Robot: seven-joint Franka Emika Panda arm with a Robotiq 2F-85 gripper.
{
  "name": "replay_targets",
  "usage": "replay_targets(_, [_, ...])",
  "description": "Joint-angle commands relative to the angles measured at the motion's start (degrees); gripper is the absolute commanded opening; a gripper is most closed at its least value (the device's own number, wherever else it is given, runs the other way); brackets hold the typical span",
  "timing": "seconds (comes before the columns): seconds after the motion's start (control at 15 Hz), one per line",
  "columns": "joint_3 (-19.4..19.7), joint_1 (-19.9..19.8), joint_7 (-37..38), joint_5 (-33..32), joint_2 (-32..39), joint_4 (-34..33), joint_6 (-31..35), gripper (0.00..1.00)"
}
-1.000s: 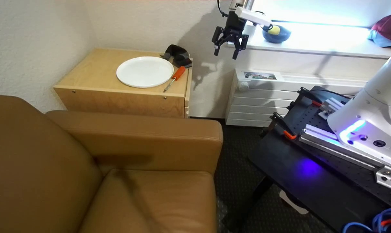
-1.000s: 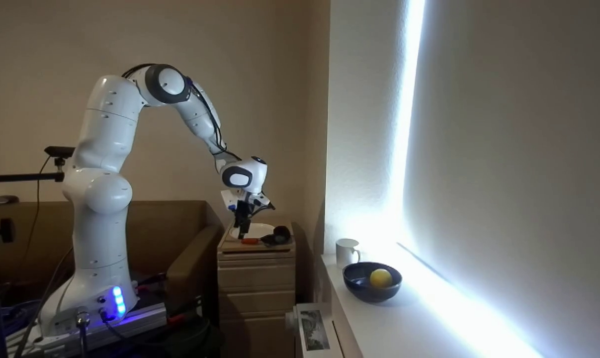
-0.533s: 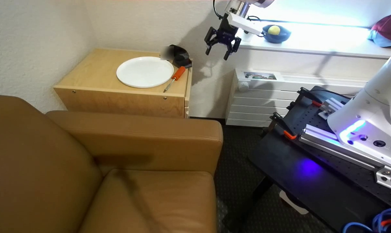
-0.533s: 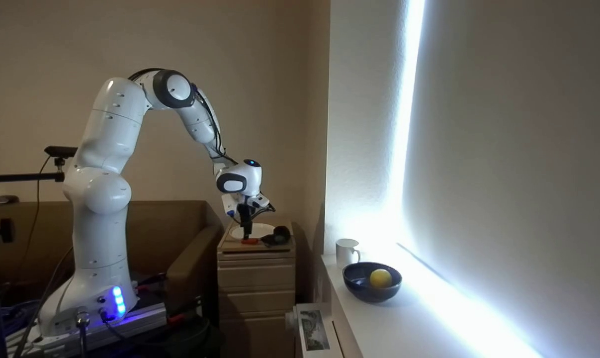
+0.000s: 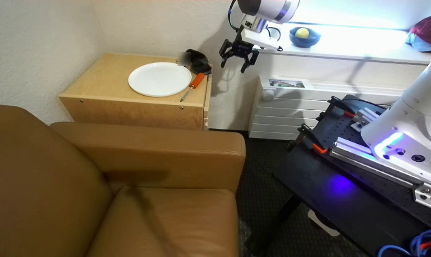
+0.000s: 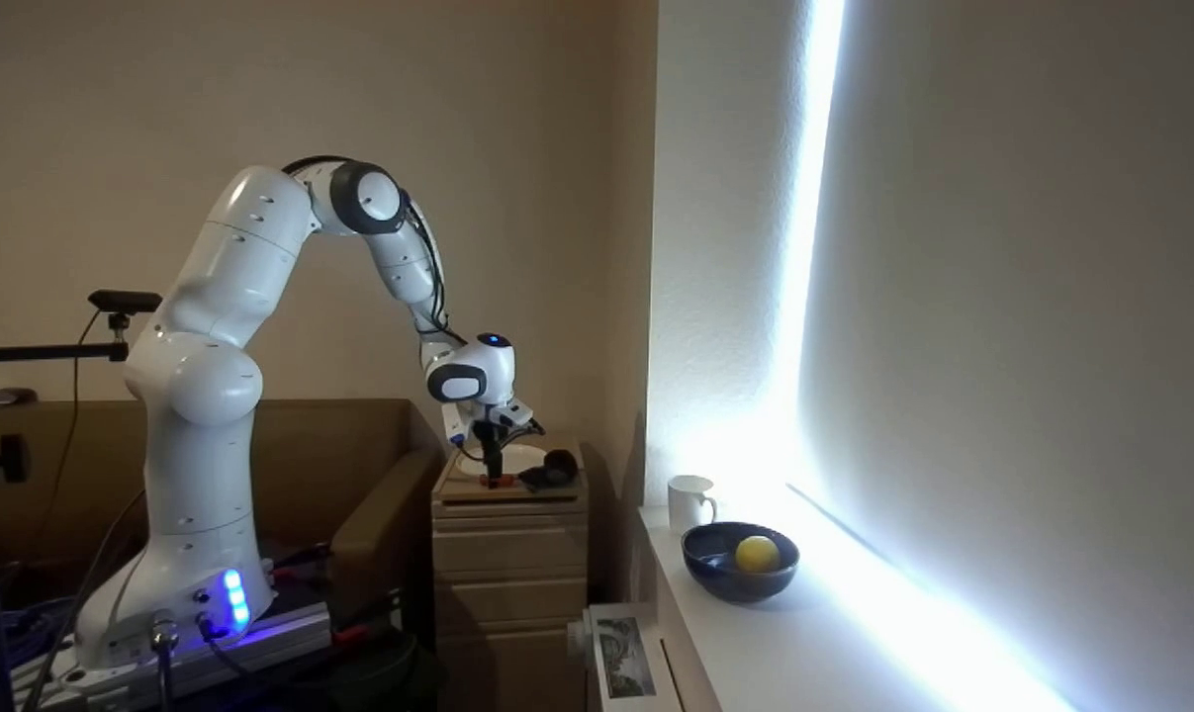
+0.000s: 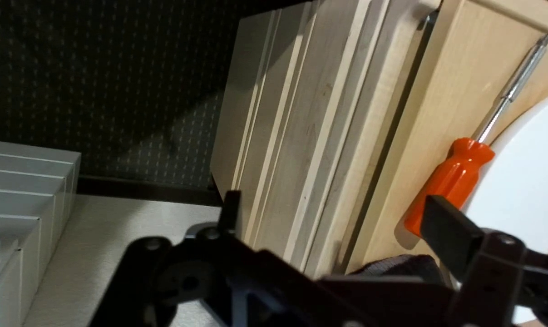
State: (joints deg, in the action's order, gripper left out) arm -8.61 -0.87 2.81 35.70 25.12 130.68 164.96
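In an exterior view, the gripper [image 5: 233, 67] hangs in the air near a wooden cabinet [image 5: 97, 78], its two fingers spread wide. One screwdriver [image 5: 193, 84] with an orange handle lies on the cabinet top, just beside one white plate [image 5: 160, 79]. A dark bundle [image 5: 198, 61] near them is partly smeared by a grey blot, so what it is stays unclear. The frame cuts off the brown sofa [image 5: 154, 157], the robot base [image 5: 411, 132], the blue cables [image 5: 424, 239] and a single cap [image 5: 429, 30] on the windowsill [image 5: 358, 44]. Two clamps [image 5: 311, 136] sit at the edge of a black table [image 5: 319, 178].

In an exterior view that takes in most of the arm [image 6: 226, 272], the fingers overlap and the gripper hides parts of the plate and screwdriver. One mug [image 6: 690, 504] and one dark bowl [image 6: 725, 583] with one round yellow thing [image 6: 758, 554] stand on the windowsill.

In the wrist view, drawer fronts [image 7: 301, 131] show between the parted fingers. One fingertip blocks a bit of the screwdriver's handle; the plate runs off the right edge, and dark, pale-dotted carpet [image 7: 96, 91] covers the floor.
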Motion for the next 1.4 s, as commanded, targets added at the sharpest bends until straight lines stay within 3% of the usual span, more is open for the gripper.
replay_targets(0.0, [-1.4, 0.2, 0.8, 1.5, 6.2, -3.3, 6.1, 1.0])
replay_targets(0.27, [-6.2, -4.3, -1.0, 3.5, 7.1, -5.0, -0.7, 1.0])
replay_targets(0.33, [-3.9, -1.8, 1.9, 0.3, 7.4, -3.9, 2.9, 1.0])
replay_targets(0.53, [-5.1, -2.9, 1.4, 1.4, 7.4, -4.7, 1.0, 1.0])
replay_targets(0.67, [-1.0, 0.3, 6.0, -1.7, 10.8, -7.5, -0.3, 1.0])
replay_targets(0.8, [0.5, 1.8, 9.7, -3.8, 14.9, -10.6, 0.6, 1.0])
replay_targets(1.33, [-0.2, 2.4, 16.6, -5.7, 26.0, -22.6, 7.1, 1.0])
